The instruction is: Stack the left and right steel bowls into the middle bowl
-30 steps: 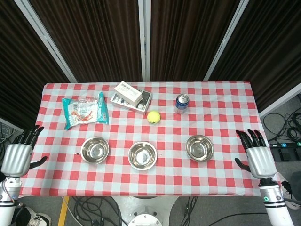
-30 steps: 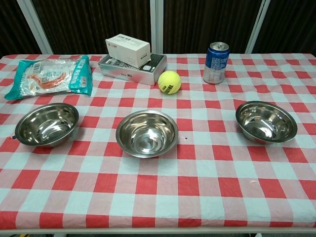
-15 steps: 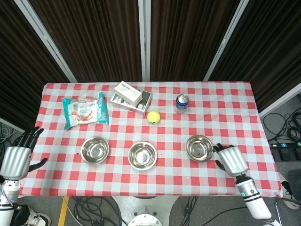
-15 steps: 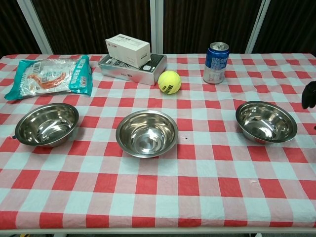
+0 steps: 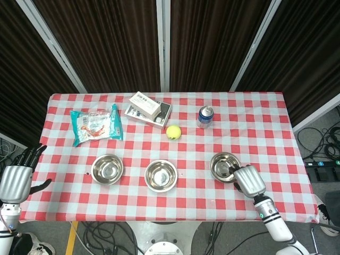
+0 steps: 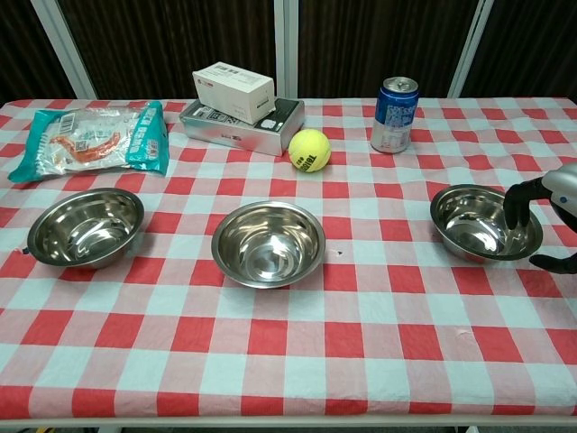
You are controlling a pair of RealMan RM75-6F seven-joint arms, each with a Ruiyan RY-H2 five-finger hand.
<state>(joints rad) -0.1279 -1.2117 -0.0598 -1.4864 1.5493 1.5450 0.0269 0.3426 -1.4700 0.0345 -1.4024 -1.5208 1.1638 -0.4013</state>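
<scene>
Three steel bowls stand in a row near the table's front: the left bowl [image 5: 107, 169] [image 6: 86, 225], the middle bowl [image 5: 161, 175] [image 6: 268, 242] and the right bowl [image 5: 224, 166] [image 6: 485, 223]. All are upright and hold nothing. My right hand [image 5: 248, 180] [image 6: 545, 203] is at the right bowl's right side, its fingers [image 6: 516, 203] curved over the rim and the thumb lower, apart from the bowl wall. The bowl still sits on the cloth. Past the table's left edge, my left hand [image 5: 16, 180] hangs with its fingers spread, holding nothing; the chest view does not show it.
Behind the bowls lie a teal snack bag [image 5: 96, 124] [image 6: 93, 138], stacked boxes [image 5: 147, 110] [image 6: 240, 104], a yellow tennis ball [image 5: 173, 132] [image 6: 309, 149] and a blue soda can [image 5: 205, 117] [image 6: 394, 114]. The checked tablecloth [image 5: 249, 127] covers the table.
My right hand has come in from near the table's right edge to the right bowl, its fingers now over the rim. The left hand and all bowls have stayed put.
</scene>
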